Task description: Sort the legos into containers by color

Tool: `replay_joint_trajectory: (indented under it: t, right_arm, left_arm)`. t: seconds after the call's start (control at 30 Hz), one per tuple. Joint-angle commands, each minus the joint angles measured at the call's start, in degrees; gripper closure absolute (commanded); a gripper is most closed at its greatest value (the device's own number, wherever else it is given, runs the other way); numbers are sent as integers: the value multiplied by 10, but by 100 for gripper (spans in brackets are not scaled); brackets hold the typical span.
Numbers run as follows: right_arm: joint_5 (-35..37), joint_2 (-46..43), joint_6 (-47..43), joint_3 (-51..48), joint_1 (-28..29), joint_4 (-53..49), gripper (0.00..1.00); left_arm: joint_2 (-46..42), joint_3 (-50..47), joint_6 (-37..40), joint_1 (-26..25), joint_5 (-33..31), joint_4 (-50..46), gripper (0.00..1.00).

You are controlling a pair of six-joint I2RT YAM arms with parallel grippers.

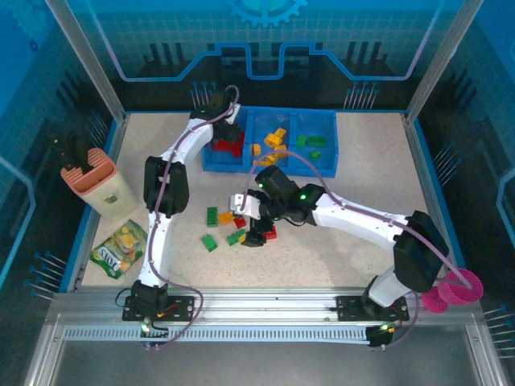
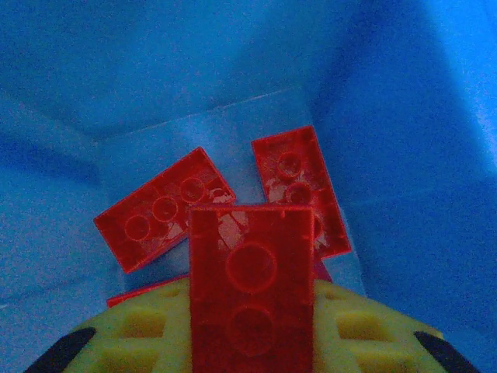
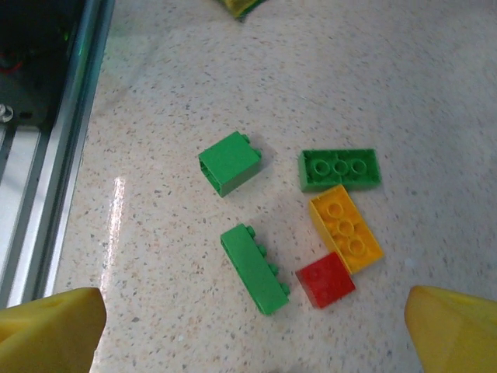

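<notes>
— Where is the left gripper hanging?

— It's hanging inside the blue tray at the table's 12 o'clock, in the left compartment. Its jaws are clenching a red brick, underside up. Two more red bricks are lying just beyond it, at its 11 and 1 o'clock.

— What's sitting in the other compartments?

— Yellow-orange legos are sitting in the middle one and green legos in the right one.

— And the right gripper?

— It's hovering over the loose legos at the table's centre, jaws spread wide and gripping nothing. Below it a small red piece is lying against a yellow-orange brick at its 1 o'clock. A flat green brick is resting just beside that one, at its 12 o'clock. A long green brick is lying at the red piece's 9 o'clock, and a chunky green brick farther off at 11 o'clock.
</notes>
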Motion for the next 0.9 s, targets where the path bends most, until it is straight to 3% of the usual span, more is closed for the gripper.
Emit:
replay_joint_trajectory:
  t: [0.0,0.27,0.47,0.67,0.87]
  right_arm:
    - [5,32,-81,4,17,25,0]
    - [8,120,-128,77,31,-49,1]
    - [25,162,-144,92,50,-56,5]
    - [59,186,-149,84,64,-48,7]
    - [130,228,-131,114,74,-62,18]
  left_arm:
    - [6,16,-17,-1,8,-7,81]
    - [-2,-7,-28,0,12,3,45]
    - [-38,-29,-38,1,31,6,34]
    - [-140,-98,-43,0,44,8,25]
    - [-260,-168,-55,-1,64,-10,25]
